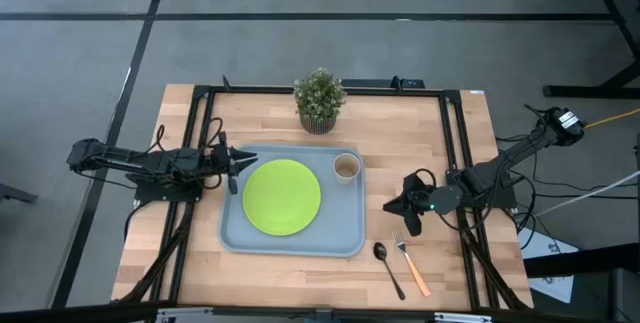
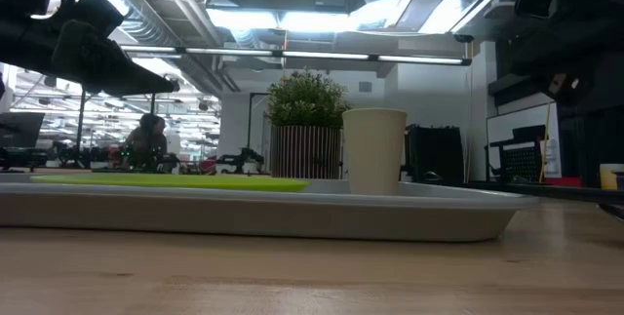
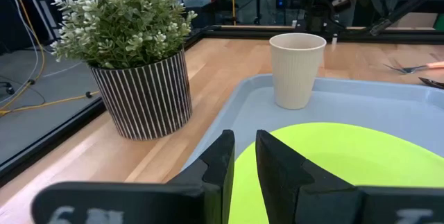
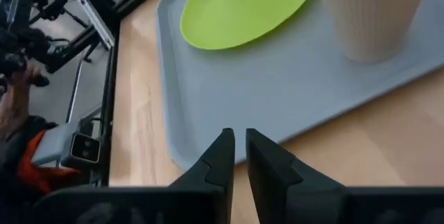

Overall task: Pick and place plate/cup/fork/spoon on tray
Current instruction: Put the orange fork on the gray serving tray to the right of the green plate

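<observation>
— Where are your arms, taking the tray (image 1: 292,213) as the mark?

— My left gripper (image 1: 233,169) hangs over the tray's left rim, arm stretched flat across the counter (image 1: 440,133), fingers (image 3: 220,161) nearly together with a thin gap and nothing between them. My right gripper (image 1: 398,206) sits off the tray's right side, just above bare wood, elbow folded back toward the counter's right edge; its fingers (image 4: 223,156) are also almost closed on nothing.

— And the task's things?

— The plate (image 1: 282,196) lies flat in the tray's middle. The cup (image 1: 346,167) stands upright in the tray's far right corner. The spoon (image 1: 386,264) and the fork (image 1: 410,261) lie side by side on the wood beyond the tray's near right corner, close but apart.

— What does one view add?

— My left wrist view shows the potted plant (image 3: 132,50) just behind the tray's far rim, near the cup. The low view shows the cup rising well above the rim. From above, open wood runs between the tray's right edge and the cutlery.
</observation>
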You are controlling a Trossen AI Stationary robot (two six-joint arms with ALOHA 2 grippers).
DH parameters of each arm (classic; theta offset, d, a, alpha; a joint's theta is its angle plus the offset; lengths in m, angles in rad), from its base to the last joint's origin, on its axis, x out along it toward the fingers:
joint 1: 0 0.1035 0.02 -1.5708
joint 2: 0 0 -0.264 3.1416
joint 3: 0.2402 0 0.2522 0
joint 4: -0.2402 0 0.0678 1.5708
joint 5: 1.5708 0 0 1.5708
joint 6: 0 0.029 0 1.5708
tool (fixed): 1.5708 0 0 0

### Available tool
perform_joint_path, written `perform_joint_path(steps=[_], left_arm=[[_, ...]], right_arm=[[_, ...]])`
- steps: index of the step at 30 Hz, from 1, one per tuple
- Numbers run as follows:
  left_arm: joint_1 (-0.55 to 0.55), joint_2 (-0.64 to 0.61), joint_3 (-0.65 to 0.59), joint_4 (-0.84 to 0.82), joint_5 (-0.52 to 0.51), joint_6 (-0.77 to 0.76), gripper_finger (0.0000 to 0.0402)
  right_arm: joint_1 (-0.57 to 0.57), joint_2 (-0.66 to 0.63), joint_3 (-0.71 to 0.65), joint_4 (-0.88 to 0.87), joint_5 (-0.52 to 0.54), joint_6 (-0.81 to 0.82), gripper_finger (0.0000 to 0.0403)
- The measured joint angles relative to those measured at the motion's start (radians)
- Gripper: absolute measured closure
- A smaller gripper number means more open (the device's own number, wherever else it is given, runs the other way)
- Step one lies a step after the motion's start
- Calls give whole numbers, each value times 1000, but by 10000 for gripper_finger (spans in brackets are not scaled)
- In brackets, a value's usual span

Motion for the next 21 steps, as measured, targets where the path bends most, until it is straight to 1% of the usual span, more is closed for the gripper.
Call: perform_joint_path(steps=[3,8,12,14,21], left_arm=[[0,0,0,0,0,0,348],[0,0,0,1,0,1,348],[0,0,0,1,0,1,348],[0,0,0,1,0,1,348],[0,0,0,1,0,1,348]], right_arm=[[0,0,0,13,7,46,360],[0,4,0,32,10,46,360],[0,10,0,31,65,0,360],[0,10,0,31,74,-3,360],[20,10,9,33,51,127,360]])
